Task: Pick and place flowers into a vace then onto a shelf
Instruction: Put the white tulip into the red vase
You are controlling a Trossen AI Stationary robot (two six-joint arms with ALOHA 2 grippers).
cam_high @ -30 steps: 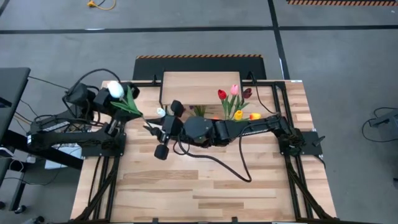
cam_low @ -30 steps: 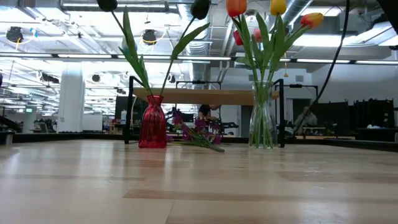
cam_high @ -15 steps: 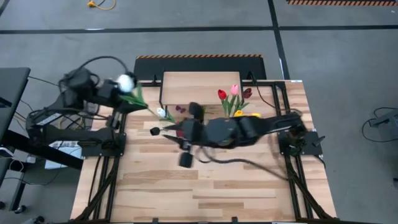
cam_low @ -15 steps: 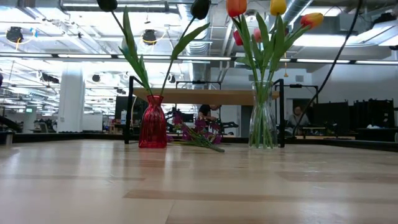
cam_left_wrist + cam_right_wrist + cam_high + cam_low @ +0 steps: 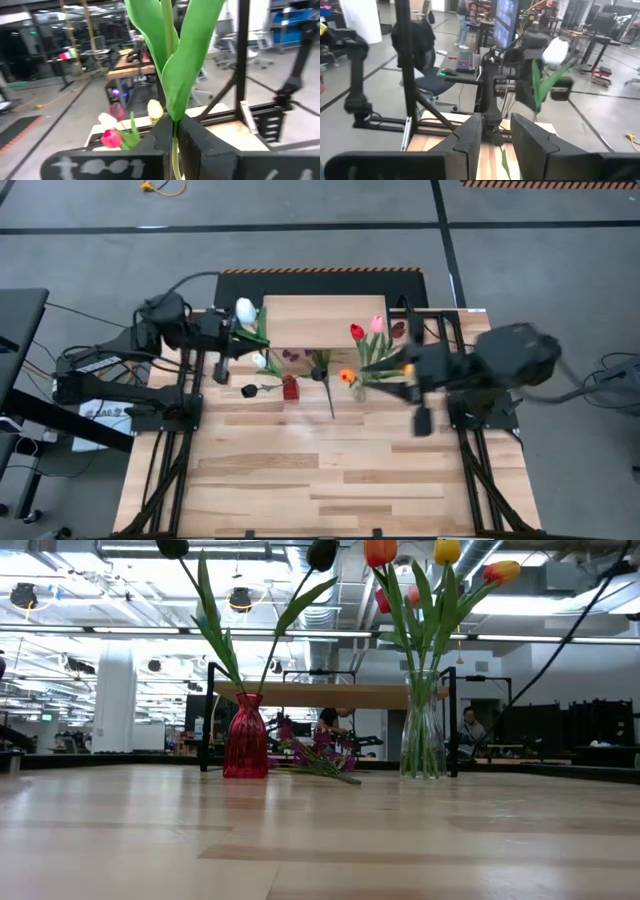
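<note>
While pinched in left pincer (image 5: 172,137): smooth-leaved white tulip (image 5: 245,310).

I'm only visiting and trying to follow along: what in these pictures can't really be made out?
- Right hand: smeared by motion in the high view, so open or shut is unclear.
- White tulip: its stem end is out of frame below the left hand's fingers in the left wrist view.
- Both arms: out of frame in the low view.
- Purple sprig: too small there for detail.
</note>
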